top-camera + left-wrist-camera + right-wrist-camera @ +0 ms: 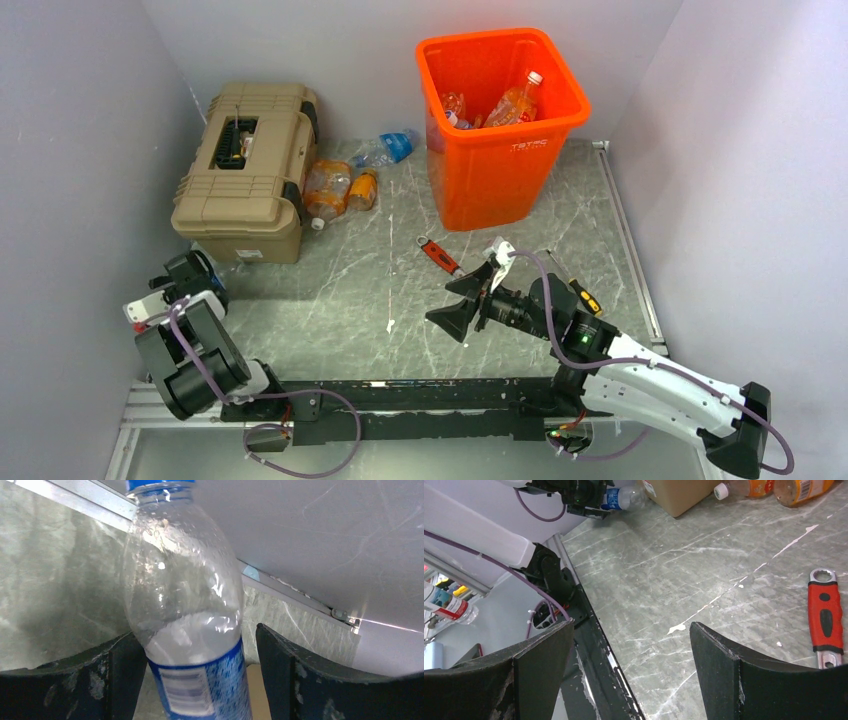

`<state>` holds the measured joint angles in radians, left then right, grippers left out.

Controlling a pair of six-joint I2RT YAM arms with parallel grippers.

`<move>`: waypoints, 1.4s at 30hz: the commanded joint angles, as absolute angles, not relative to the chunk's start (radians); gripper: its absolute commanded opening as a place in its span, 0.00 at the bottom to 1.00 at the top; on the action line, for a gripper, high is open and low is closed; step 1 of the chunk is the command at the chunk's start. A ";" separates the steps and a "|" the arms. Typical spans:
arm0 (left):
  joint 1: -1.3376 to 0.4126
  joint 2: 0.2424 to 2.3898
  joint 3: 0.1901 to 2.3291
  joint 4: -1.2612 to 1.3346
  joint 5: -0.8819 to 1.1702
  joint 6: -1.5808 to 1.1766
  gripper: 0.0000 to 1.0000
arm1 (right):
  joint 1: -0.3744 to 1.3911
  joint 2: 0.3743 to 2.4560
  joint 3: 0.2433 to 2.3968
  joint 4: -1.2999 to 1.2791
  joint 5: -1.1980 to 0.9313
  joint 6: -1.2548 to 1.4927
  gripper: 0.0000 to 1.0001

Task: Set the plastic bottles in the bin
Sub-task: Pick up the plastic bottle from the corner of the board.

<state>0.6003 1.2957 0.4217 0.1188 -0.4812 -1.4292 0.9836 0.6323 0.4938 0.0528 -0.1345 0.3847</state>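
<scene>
Near left, by the wall: left hand (196, 631) is set wide around a clear bottle (185, 605) with blue cap and blue label. A barcode is visible, no readable text. A gap is seen at the right finger, so it is not clamped. Right hand (470, 300) is spread wide and empty over the counter (330, 300). A red-handled wrench (438, 255) lies between it and the bin, a screwdriver (580, 292) to its right. Further back left, a tan toolbox (245, 170) is seen, with two orange-tinted bottles (345, 188) just beside it and a blue-labelled bottle (385, 148) behind them. Far centre: the orange bin (495, 180), several bottles (515, 103) inside, white lettering too small to read.
</scene>
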 commanded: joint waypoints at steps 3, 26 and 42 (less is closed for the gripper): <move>0.612 1.385 0.415 0.161 -0.405 -1.398 0.74 | 0.990 0.618 0.503 0.069 -0.107 0.364 0.90; 0.553 0.772 0.663 -0.572 -0.523 -1.338 0.34 | 0.989 0.626 0.534 0.096 -0.152 0.373 0.90; 0.437 0.785 1.149 -0.371 0.027 -1.006 0.09 | 0.991 0.604 0.549 0.063 -0.086 0.366 0.90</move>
